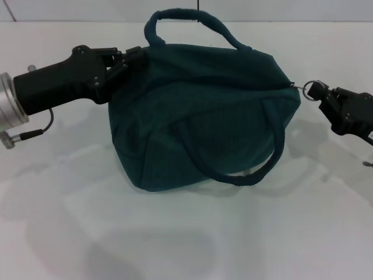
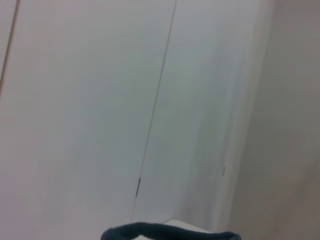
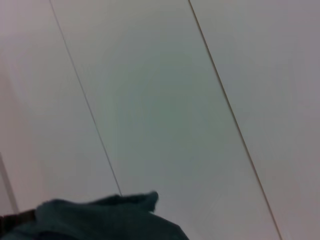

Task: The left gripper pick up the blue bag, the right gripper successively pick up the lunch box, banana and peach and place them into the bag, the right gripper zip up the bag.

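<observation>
Bag (image 1: 204,122) on white table (image 1: 186,245), looks zipped | left gripper (image 1: 133,61) clamped on bag's left end | right gripper (image 1: 317,93) pinching ring (image 1: 309,87) of zipper pull at bag's right end | risk: ring could slip free if pulled at an angle; bag may drag if left grip gives

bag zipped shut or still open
Looks shut: the bag's top shows no gap, and the right gripper holds the zipper ring at its end.
</observation>
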